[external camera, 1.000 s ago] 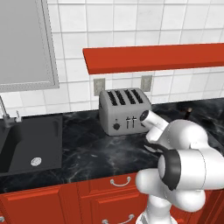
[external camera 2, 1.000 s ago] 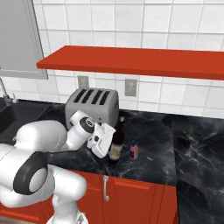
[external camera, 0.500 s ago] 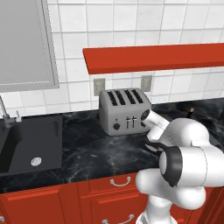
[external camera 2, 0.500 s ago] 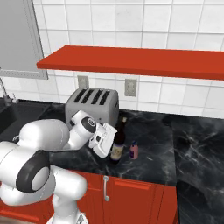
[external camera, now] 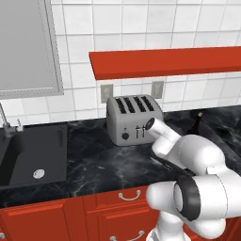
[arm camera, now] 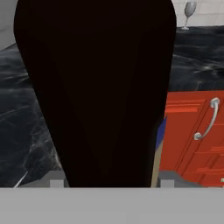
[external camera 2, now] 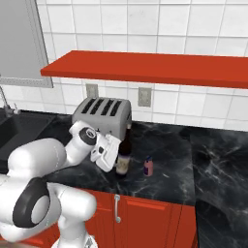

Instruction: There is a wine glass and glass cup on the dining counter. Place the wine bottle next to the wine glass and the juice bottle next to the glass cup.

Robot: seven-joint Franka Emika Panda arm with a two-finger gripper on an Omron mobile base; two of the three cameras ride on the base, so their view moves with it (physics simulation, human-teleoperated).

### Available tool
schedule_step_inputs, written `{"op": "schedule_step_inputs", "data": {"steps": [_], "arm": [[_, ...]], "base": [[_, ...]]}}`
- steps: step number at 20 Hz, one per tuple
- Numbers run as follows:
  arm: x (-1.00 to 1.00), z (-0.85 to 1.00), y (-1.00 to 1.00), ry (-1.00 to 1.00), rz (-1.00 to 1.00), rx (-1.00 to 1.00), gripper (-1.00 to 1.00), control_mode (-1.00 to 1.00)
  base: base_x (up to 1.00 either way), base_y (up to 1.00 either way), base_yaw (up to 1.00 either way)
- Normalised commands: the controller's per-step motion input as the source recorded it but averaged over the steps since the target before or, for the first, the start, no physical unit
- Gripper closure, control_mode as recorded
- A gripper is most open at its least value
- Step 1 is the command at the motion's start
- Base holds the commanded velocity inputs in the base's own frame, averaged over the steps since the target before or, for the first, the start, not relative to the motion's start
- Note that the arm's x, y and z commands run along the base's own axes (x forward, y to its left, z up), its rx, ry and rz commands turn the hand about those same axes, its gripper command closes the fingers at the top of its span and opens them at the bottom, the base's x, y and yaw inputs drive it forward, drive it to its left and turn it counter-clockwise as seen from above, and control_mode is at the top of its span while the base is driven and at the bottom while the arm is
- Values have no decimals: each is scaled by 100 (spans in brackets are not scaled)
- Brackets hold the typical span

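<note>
Left base view: at the right edge of the frame, only the slim dark neck of the wine bottle (external camera: pixel 198 123) rises behind my white arm. Right base view: at centre, my gripper (external camera 2: pixel 116 156) is clamped on its smooth lower body beside the toaster (external camera 2: pixel 101 116); I judge it heavy, slick and breakable, best held low. Hand view: black rounded glass spans the frame between the fingertips (arm camera: pixel 56 181), the wine glass (arm camera: pixel 188 12) tiny at upper right.

Behind: the toaster (external camera 2: pixel 102 117) is seen just at 11 o'clock of the wine bottle (external camera 2: pixel 123 156), blocking passage there.
Right: the juice bottle (external camera 2: pixel 148 166) stands near at 3 o'clock, a narrow gap being left between.
Above: the red shelf (external camera 2: pixel 145 68) overhangs at 12 o'clock.
Far right: open black counter (external camera 2: pixel 218 160) is shown.
Hand view: the bottle's dark body is framed closely by the finger tips (arm camera: pixel 56 181).
</note>
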Motion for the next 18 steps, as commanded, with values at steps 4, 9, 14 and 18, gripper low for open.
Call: {"op": "schedule_step_inputs", "data": {"steps": [4, 9, 14, 18], "arm": [[-9, 29, 45, 15, 32, 0, 100, -100], [-3, 26, 47, 17, 46, 0, 100, -100], [-12, 22, 43, 10, 49, 1, 100, -100], [-15, 27, 30, 3, 45, 4, 100, -100]], "base": [[0, 0, 0], [0, 0, 0], [0, 0, 0], [0, 0, 0]]}}
